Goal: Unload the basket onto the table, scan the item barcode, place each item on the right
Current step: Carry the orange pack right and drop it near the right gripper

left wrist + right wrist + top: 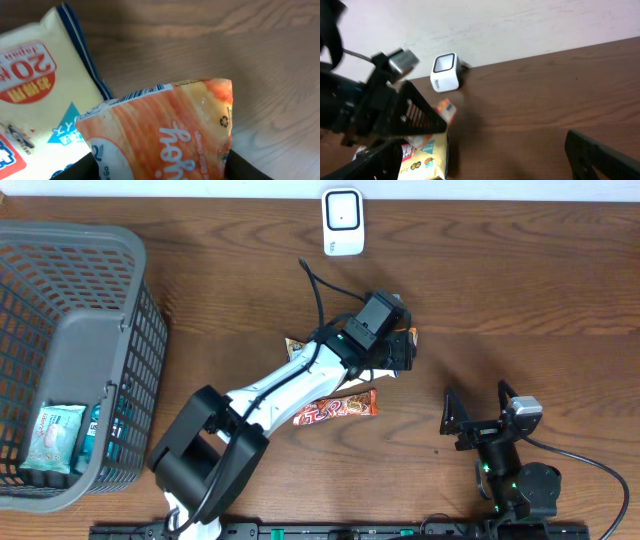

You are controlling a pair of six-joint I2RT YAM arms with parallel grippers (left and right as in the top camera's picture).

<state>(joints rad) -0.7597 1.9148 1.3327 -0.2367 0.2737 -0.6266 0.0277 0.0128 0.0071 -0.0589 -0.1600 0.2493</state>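
Overhead, at middle of desk [520,300]: left end effector [393,348] over snack pile [338,411]; scanner [342,221] by far edge.
Left wrist: orange packet [170,125] between fingers [245,167]; gripped or loose, can't tell. Looks soft, crinkly, light. You pinch sealed edge, keep barcode clear.
Right wrist: right end effector [507,140] wide open, empty.

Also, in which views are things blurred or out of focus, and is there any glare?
Left wrist view: the orange packet is close and slightly soft. Right wrist view: the left arm is dark and blurred in front, the white scanner sharper. Overhead view: even light, no glare seen.
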